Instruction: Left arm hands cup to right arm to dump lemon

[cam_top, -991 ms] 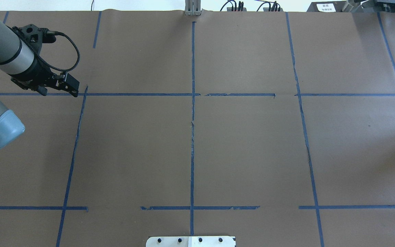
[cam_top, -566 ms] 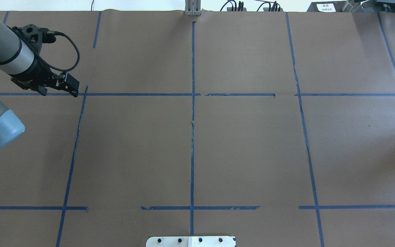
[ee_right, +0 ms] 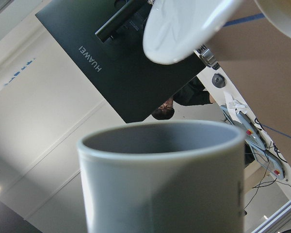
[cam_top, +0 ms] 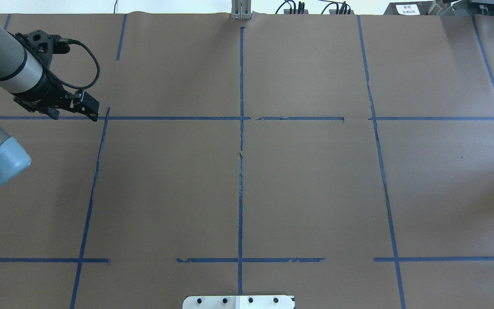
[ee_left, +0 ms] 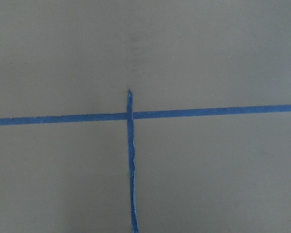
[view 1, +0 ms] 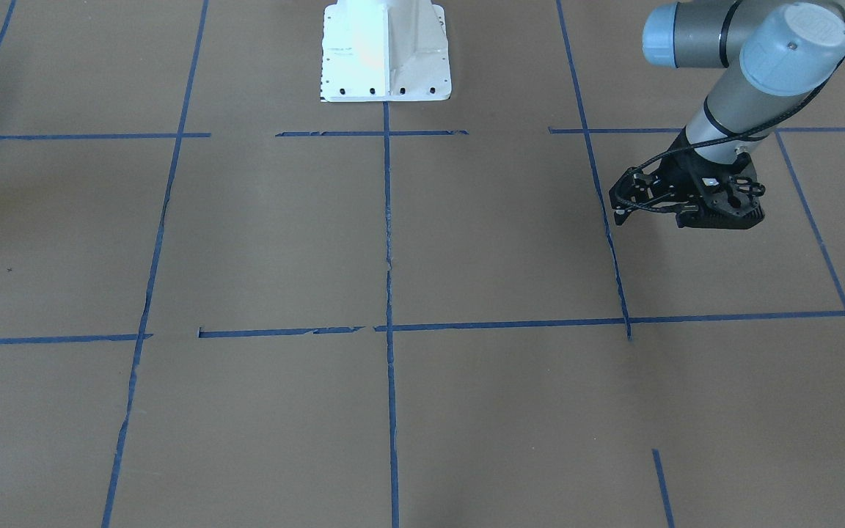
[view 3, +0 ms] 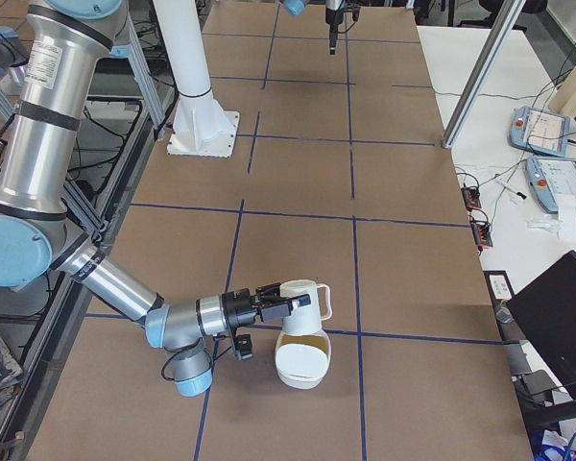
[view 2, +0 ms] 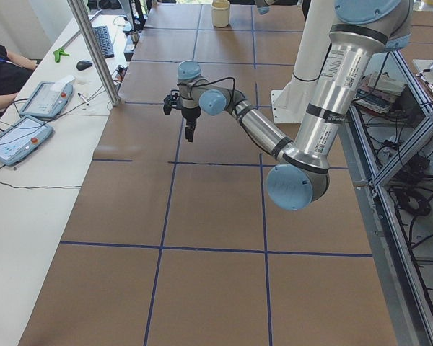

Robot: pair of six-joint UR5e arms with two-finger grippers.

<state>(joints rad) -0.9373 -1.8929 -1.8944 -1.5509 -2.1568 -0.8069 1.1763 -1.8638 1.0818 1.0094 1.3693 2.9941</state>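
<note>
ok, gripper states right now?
Left gripper: empty; open.
Right gripper: holding the cup.

Here's the left arm: matte grey tubes, a black band round the forearm, big light-blue caps on the joints. A ribbed black cable loops off its wrist, and the left gripper is all black, an open framework ending in slim jaws. Over to the right arm: shiny silver tubes ringed in black, a small-print label strip, light-blue joints again, and the right gripper is black too. There's a white pedestal with a row of dark bolt holes along its foot.
</note>
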